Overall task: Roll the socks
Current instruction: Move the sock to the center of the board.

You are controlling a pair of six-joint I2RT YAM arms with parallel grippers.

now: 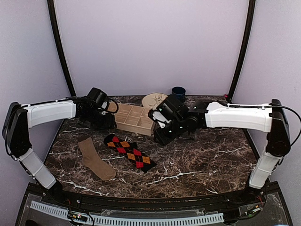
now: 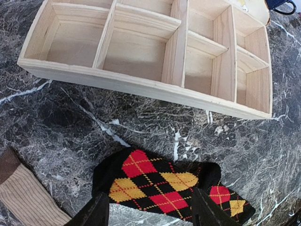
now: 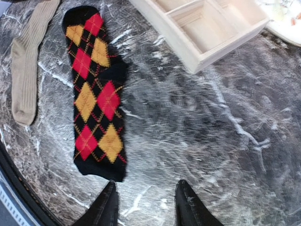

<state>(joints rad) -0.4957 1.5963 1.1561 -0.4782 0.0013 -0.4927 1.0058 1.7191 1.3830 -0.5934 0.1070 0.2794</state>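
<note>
Two socks lie flat and apart on the dark marble table. The plain tan sock (image 1: 96, 159) is on the left, and the black argyle sock (image 1: 130, 153) with red and orange diamonds is just right of it. My left gripper (image 1: 108, 125) hovers open over the argyle sock's far end (image 2: 155, 181), its fingers astride it and nothing held (image 2: 150, 211). My right gripper (image 1: 160, 137) is open and empty (image 3: 146, 203) above bare marble, just off the argyle sock's other end (image 3: 94, 94). The tan sock (image 3: 28, 61) also shows in the right wrist view, and its cuff (image 2: 23, 195) in the left wrist view.
A wooden compartment tray (image 1: 134, 118) stands behind the socks, between the two grippers. Behind it are a round pale plate (image 1: 154, 100) and a dark blue cup (image 1: 178, 92). Black frame posts rise at the table's back corners.
</note>
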